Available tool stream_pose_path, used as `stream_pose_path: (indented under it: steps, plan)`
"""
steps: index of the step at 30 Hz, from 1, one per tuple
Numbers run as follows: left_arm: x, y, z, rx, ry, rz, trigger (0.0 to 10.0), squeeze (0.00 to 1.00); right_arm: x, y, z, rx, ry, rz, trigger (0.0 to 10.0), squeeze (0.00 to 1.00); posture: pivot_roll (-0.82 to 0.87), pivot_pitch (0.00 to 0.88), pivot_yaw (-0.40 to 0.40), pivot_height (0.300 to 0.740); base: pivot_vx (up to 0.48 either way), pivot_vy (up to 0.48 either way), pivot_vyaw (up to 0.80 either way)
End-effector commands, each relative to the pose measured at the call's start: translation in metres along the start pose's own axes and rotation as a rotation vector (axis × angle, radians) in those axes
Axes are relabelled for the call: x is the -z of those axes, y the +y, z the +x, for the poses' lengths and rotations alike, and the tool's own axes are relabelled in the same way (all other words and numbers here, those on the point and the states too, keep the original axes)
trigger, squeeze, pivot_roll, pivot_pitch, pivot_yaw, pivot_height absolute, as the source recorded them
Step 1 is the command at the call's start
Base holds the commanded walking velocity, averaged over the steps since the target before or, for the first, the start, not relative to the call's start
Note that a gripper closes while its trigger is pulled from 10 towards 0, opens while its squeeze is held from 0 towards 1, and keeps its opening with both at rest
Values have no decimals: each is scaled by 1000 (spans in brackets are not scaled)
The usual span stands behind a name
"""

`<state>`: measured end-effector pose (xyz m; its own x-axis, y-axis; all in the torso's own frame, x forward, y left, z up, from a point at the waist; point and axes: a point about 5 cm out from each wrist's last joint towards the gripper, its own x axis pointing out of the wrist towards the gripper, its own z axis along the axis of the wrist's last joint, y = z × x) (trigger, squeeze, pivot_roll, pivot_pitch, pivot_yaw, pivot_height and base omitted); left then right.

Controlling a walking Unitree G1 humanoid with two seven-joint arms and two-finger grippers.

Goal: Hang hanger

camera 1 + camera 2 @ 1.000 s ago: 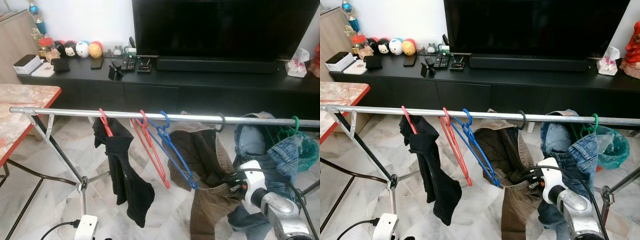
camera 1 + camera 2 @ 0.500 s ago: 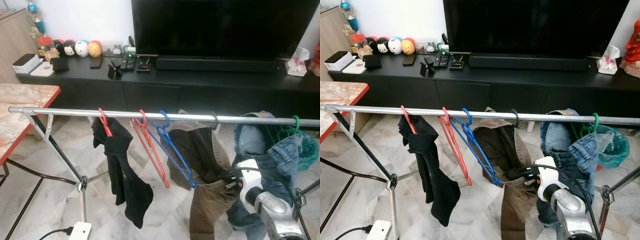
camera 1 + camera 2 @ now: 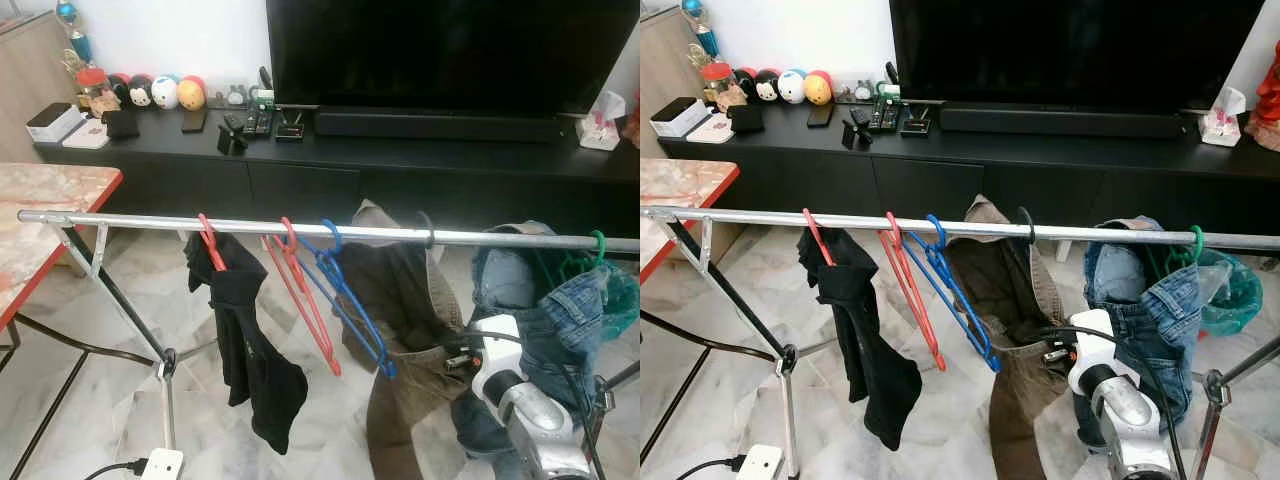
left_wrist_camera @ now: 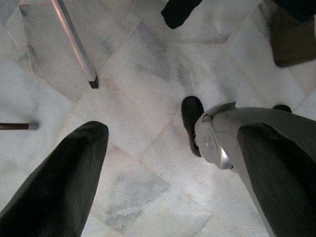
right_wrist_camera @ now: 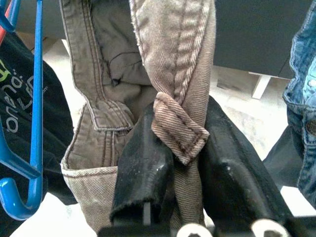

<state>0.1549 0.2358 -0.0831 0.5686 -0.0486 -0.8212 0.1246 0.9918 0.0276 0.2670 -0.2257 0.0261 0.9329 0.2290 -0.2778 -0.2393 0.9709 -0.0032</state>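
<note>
**Brown trousers pinched at the rail**

Long silver metal clothes rail [image 3: 250,228] across the room, in front of a low black TV cabinet [image 3: 330,165]. Hung on it from a dark hanger hook [image 3: 1026,224], between a blue plastic hanger [image 3: 345,300] and blue denim jeans [image 3: 560,310]: brown corduroy trousers [image 3: 1015,300], draped and bunched low. Right gripper [image 5: 185,163] beneath the rail, black fingers [image 5: 143,163] narrowed onto a twisted fold of the corduroy. Left gripper [image 4: 170,168] idle above marble floor [image 4: 148,84], fingers spread wide.
</note>
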Motion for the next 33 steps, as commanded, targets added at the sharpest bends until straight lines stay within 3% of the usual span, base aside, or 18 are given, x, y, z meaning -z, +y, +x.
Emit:
stream_pose_path:
  steps: [1,6,15,20,24,33]
  plan:
    - [4,-1,-1,10,17,19,10000,0,-16,-1,-2,23,-106,-4,10000,0,46,4,40,740,0,0,0]
    - [4,0,-1,12,17,22,10000,0,-2,6,-11,20,-80,4,10000,0,40,6,41,740,0,0,0]
    - [-5,0,2,3,13,23,10000,0,4,12,-18,32,-84,41,10000,0,39,0,40,740,0,0,0]
    - [-11,1,4,-6,12,25,10000,0,-2,7,-24,83,-153,51,10000,0,33,0,45,740,0,0,0]
    - [-22,-5,8,-2,5,32,10000,0,-22,-1,-20,127,-252,61,10000,0,30,0,46,740,0,0,0]
    - [-27,-2,9,-10,0,32,10000,0,-14,6,-25,122,-226,64,10000,0,29,0,44,740,0,0,0]
